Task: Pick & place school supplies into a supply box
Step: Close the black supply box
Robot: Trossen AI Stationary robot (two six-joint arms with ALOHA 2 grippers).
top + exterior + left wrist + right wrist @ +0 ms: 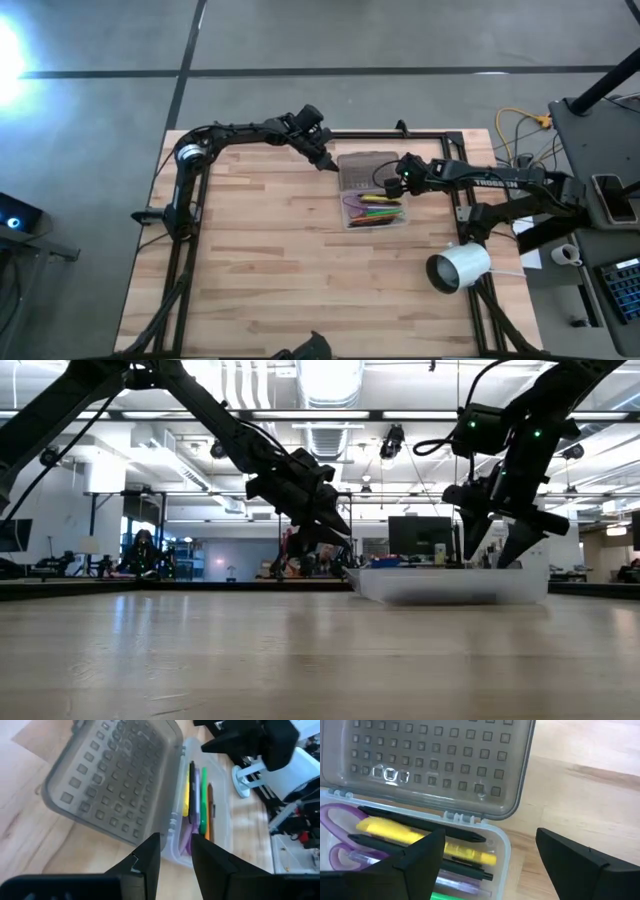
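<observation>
The supply box (375, 212) lies open on the table's far right part. Its grey textured lid (366, 168) is folded back toward the far edge. Green, yellow, orange and black pens (373, 205) and purple-handled scissors (335, 820) lie in the clear tray (210, 820). My left gripper (328, 163) hovers at the lid's far left corner (115, 780), fingers narrowly open. My right gripper (393, 184) is wide open above the box's right end (500, 845). In the low view only the right gripper stands above the box (450, 585).
A white cylinder (460, 267) lies on its side near the table's right edge. Black frame rails (400, 132) run along the far and side edges. Cables (520, 125) and equipment sit off the right side. Bare wood stretches across the near and left parts.
</observation>
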